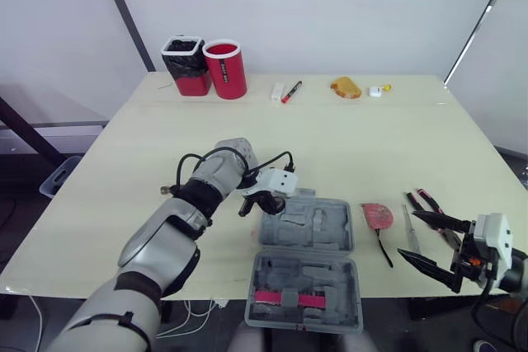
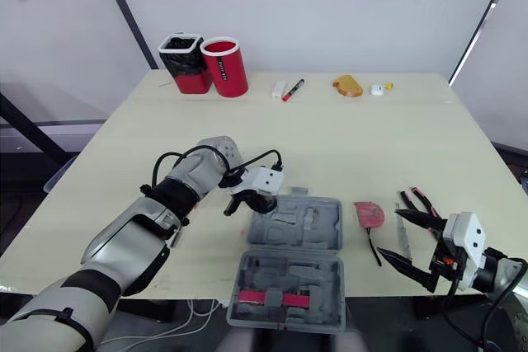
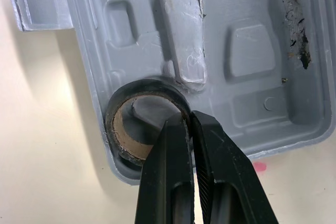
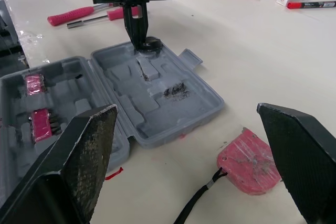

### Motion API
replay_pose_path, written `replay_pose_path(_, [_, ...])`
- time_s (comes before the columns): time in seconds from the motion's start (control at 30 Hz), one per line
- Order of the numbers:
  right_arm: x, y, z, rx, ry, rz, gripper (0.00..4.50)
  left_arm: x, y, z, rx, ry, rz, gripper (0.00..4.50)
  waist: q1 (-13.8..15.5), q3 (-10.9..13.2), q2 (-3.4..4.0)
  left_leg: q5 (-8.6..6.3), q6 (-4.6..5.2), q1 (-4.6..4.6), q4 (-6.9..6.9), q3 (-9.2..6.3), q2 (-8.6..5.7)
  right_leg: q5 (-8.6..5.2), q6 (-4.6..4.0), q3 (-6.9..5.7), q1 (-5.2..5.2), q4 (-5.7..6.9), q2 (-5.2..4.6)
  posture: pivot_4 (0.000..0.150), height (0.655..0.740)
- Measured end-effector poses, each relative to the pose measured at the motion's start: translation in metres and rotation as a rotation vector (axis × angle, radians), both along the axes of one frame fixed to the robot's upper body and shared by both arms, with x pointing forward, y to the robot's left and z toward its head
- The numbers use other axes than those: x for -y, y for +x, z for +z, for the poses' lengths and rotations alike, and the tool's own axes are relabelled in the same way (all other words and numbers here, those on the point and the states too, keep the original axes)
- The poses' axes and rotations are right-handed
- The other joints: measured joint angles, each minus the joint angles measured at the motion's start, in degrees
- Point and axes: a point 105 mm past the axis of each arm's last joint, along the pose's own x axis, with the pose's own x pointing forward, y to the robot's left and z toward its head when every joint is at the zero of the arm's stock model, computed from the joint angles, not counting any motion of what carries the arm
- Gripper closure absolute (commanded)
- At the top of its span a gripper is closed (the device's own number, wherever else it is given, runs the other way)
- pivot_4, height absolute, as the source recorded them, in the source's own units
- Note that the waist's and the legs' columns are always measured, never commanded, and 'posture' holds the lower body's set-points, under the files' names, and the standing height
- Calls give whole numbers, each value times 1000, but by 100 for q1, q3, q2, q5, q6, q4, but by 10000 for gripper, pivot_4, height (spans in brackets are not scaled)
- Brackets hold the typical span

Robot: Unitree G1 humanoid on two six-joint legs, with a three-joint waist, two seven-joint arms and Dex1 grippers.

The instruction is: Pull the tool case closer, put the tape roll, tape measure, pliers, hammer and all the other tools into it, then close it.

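The grey tool case (image 1: 350,241) lies open near the table's front edge, and its near half holds pink inserts (image 1: 289,297). A black tape roll (image 3: 137,124) sits in a corner recess of the far half. My left gripper (image 3: 190,120) is shut on the roll's wall, above that corner (image 1: 261,205). The red tape measure (image 1: 378,215) lies right of the case with its black strap trailing toward me. Red-handled pliers (image 1: 431,206) and a thin metal tool (image 1: 410,232) lie further right. My right gripper (image 1: 410,235) hovers open over them. Two more red-handled tools (image 4: 79,14) lie beyond the left arm.
At the table's far edge stand a red cup (image 1: 227,69) and a black-lined red bin (image 1: 186,65). Near them lie a marker (image 1: 290,91), a white block (image 1: 277,91), an orange object (image 1: 346,87) and a small white item (image 1: 377,90). The case overhangs the front edge.
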Motion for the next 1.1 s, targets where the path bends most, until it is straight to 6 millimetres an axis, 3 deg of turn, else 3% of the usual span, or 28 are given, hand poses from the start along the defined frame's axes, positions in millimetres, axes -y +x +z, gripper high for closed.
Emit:
replay_pose_path(0.03, [0,0,0,1,0,-1,0,0,0,0,-2,0,-2,39714,0,0,0,0,0,0,0,0,0,0,-1,8,0,0,5,1500,7400])
replay_pose_path(0.1, [0,0,0,1,0,-2,0,0,0,0,-2,1,-2,35997,0,0,0,0,0,-1,0,0,0,0,-1,13,0,-1,8,1500,7400])
replay_pose_path(0.13, [0,0,0,1,0,-2,0,1,1,-1,7,-4,2,30665,-1,0,0,0,0,-3,0,0,0,1,-2,14,0,-2,9,1500,7400])
replay_pose_path(0.17, [0,0,0,1,0,-2,0,2,1,-1,8,-7,4,28338,-1,0,0,0,0,-3,0,0,0,1,-2,14,0,-2,9,1500,7400])
replay_pose_path(0.6, [-1,1,0,1,1,0,0,6,1,2,4,-33,-7,28338,-14,0,0,0,0,-3,0,-1,1,1,-2,17,-1,-2,12,1500,7400])
replay_pose_path(0.77, [-4,2,-1,-1,9,2,0,4,1,12,1,-86,3,28338,-10,0,0,0,0,-3,0,0,2,1,-2,16,-1,-1,13,1500,7400])
replay_pose_path(0.9, [-7,3,3,7,16,1,0,14,-2,33,-17,-301,5,28338,-9,0,0,0,0,-3,0,0,4,1,-3,16,-1,-2,12,1500,7400])
replay_pose_path(0.97, [-9,3,4,12,19,1,0,5,-3,34,25,-342,-37,28338,-36,-1,2,0,0,5,-1,5,5,2,-4,25,-1,-1,16,1500,7400])
replay_pose_path(1.1, [-9,4,3,11,30,-11,0,7,-5,31,-31,-648,69,28338,-1,-1,4,0,0,-3,7,-3,7,2,-4,23,0,3,20,1500,7400])
